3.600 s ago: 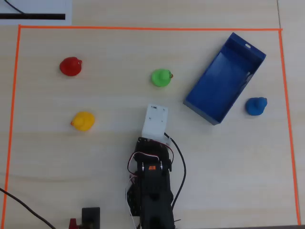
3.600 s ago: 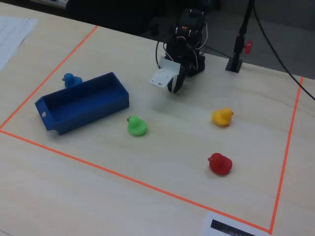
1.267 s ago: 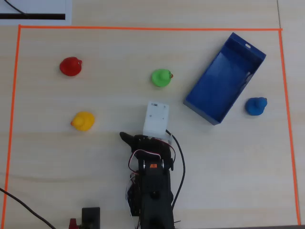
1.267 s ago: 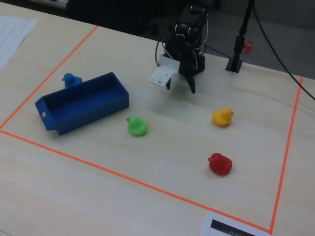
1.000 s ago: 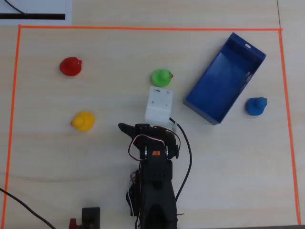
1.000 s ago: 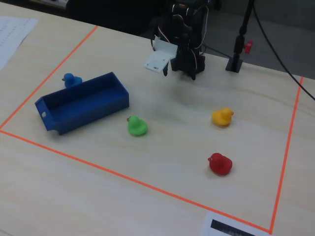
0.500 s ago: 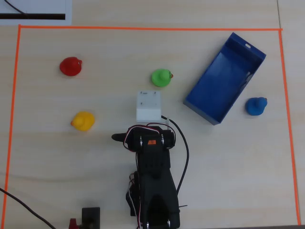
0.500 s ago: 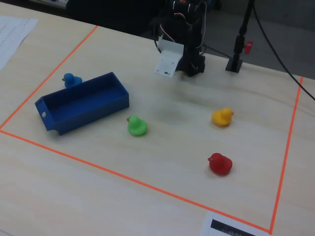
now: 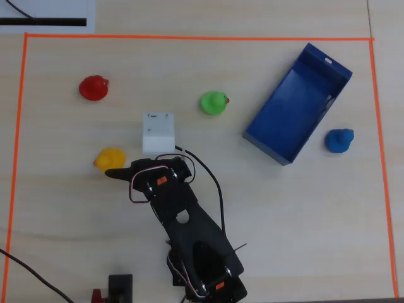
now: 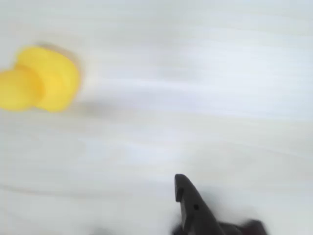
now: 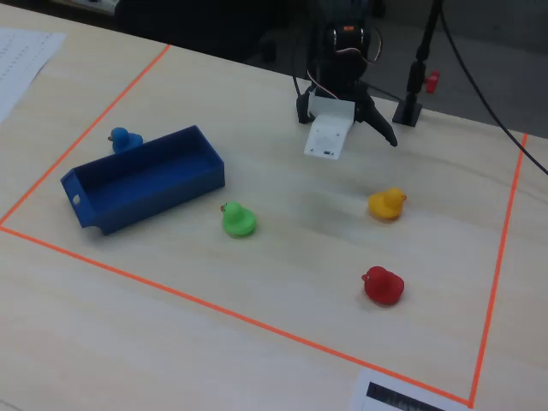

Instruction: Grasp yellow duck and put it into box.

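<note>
The yellow duck (image 9: 108, 158) sits on the table at the left of the overhead view, and at the upper left of the blurred wrist view (image 10: 41, 78). My gripper (image 9: 120, 172) hovers just right of and slightly below it, apart from it, open and empty. Only one black finger (image 10: 188, 205) shows in the wrist view, at the bottom, with bare table to its left. The blue box (image 9: 297, 104) lies open and empty at the upper right of the overhead view. In the fixed view the duck (image 11: 386, 205) lies in front of the arm and the box (image 11: 141, 184) at the left.
A red duck (image 9: 94, 88), a green duck (image 9: 213, 103) and a blue duck (image 9: 339, 140) stand inside the orange tape border (image 9: 189, 37). The blue duck is just right of the box. A white block (image 9: 158, 132) on the arm sits above the gripper.
</note>
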Available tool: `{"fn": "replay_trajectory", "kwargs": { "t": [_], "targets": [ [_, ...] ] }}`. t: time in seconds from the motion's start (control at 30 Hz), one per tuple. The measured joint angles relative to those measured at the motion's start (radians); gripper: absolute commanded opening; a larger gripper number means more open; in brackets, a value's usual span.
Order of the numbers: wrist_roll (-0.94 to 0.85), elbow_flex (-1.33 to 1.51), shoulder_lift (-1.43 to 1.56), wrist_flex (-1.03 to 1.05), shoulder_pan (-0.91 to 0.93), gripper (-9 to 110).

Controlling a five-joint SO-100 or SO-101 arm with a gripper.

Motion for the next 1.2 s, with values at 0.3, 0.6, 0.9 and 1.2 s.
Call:
{"fn": "replay_trajectory", "kwargs": {
  "t": [0.3, 0.6, 0.9, 1.2],
  "targets": [
    [0.221, -0.017, -0.255, -0.206, -0.098, 58],
    [0.394, -0.083, -0.360, -0.255, -0.141, 58],
    [0.479, -0.043, -0.371, -0.270, -0.265, 57],
    [0.543, -0.117, -0.465, -0.282, -0.272, 57]
  ]
}}
